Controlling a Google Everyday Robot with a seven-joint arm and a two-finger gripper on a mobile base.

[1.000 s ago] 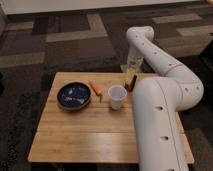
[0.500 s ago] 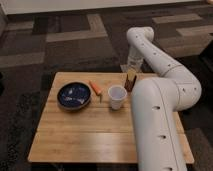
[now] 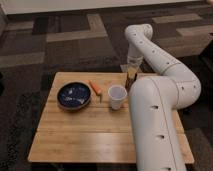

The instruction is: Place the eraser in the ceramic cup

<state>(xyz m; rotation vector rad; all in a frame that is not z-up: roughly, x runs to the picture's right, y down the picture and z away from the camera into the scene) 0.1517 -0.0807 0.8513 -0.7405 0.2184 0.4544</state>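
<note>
While gripper [image 3: 131, 78] holds eraser [image 3: 130, 85] — nr cup [image 3: 117, 96].

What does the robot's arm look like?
The arm is smooth and white, built of fat rounded tubes with small dark dots along its side. Its claw looks darker, tan and brown, at the table's far edge by the white cup.

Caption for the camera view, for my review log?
Robot gripper at the wooden table's far edge, just behind the white ceramic cup; dark blue bowl and orange stick lie nearby.
</note>
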